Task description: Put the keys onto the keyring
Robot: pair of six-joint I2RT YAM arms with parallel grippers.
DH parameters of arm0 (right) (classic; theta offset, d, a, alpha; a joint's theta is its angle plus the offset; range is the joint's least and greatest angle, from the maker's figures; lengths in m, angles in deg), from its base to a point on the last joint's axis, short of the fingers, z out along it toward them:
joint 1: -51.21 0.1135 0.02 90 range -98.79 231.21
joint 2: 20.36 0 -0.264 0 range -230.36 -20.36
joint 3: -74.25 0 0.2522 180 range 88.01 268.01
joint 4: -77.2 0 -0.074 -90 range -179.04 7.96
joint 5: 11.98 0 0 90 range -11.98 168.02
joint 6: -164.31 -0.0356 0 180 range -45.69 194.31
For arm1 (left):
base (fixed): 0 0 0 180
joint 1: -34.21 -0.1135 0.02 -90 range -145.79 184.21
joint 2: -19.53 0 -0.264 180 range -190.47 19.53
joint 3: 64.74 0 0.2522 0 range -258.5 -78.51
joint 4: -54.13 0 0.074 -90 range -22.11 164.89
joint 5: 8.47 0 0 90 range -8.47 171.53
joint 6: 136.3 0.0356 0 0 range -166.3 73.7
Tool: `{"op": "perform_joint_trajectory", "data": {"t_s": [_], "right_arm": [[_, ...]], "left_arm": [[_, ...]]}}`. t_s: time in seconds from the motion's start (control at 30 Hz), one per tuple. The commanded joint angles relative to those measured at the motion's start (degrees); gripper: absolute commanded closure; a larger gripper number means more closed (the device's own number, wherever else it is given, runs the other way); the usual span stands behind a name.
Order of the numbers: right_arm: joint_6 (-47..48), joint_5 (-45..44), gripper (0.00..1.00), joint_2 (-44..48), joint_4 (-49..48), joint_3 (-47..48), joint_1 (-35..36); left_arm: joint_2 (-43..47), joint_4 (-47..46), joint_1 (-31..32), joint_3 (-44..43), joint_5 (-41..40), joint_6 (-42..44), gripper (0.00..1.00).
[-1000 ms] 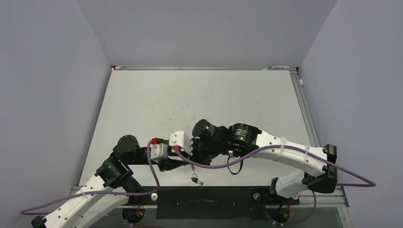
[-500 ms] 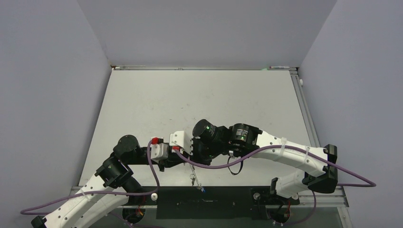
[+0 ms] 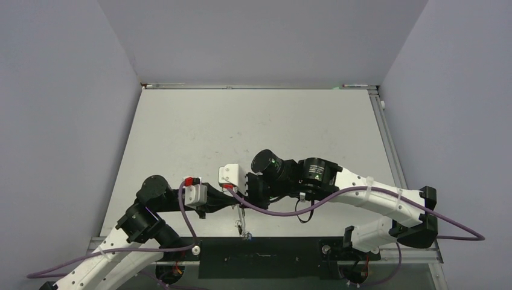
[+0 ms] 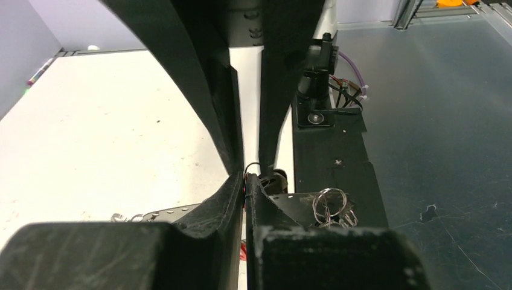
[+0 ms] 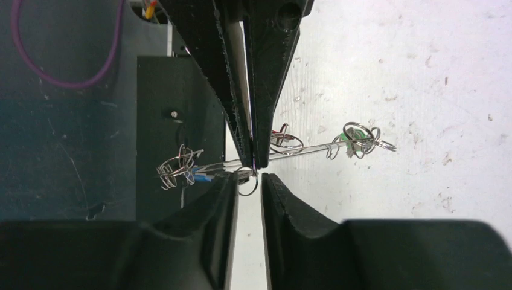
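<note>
The keyring (image 5: 308, 148) is a flat, stiff grey strip held level just above the table's near edge. On it hang keys with a blue tag (image 5: 199, 177), a red tag (image 5: 279, 134) and a green tag (image 5: 352, 139). My left gripper (image 4: 246, 181) is shut on the keyring; in the right wrist view its fingers (image 5: 265, 90) come down from the top. My right gripper (image 5: 247, 182) faces it tip to tip, open a narrow gap, with a small split ring between its tips. In the top view both grippers (image 3: 236, 202) meet, and keys (image 3: 243, 228) dangle below them.
The white table (image 3: 253, 127) ends at a black base plate (image 3: 265, 249) right under the dangling keys. Purple cables (image 3: 272, 208) loop beside both wrists. Grey walls close in the left, right and far sides.
My left gripper has closed on the keyring. My right gripper has parted slightly. Both arms shifted a little, and the dangling keys moved left.
</note>
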Motion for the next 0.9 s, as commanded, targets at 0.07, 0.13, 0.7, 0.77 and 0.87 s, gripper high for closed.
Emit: {"op": "perform_joint_trajectory", "data": {"t_s": [0.07, 0.13, 0.7, 0.77, 0.87], "right_arm": [[-0.35, -0.43, 0.59, 5.53, -9.02, -1.39, 0.41], [-0.49, -1.24, 0.55, 6.16, -9.94, -1.98, 0.29], [-7.48, 7.51, 0.65, 12.26, -26.67, -12.69, -7.2], [-8.7, 9.99, 0.68, 12.08, -27.72, -13.09, -8.09], [-9.03, 12.3, 0.72, 11.53, -27.6, -13.04, -8.21]], "left_arm": [[3.34, -5.6, -4.72, 0.01, 1.46, -4.41, 1.0], [4.06, -8.83, -6.74, 0.61, 3.22, -7.54, 1.0], [8.02, -20.4, -9.96, 3.97, 7.51, -15.47, 1.0], [8.09, -20.45, -9.98, 3.97, 7.56, -15.5, 1.0], [8.19, -20.54, -10.06, 4.0, 7.47, -15.5, 1.0]]}}
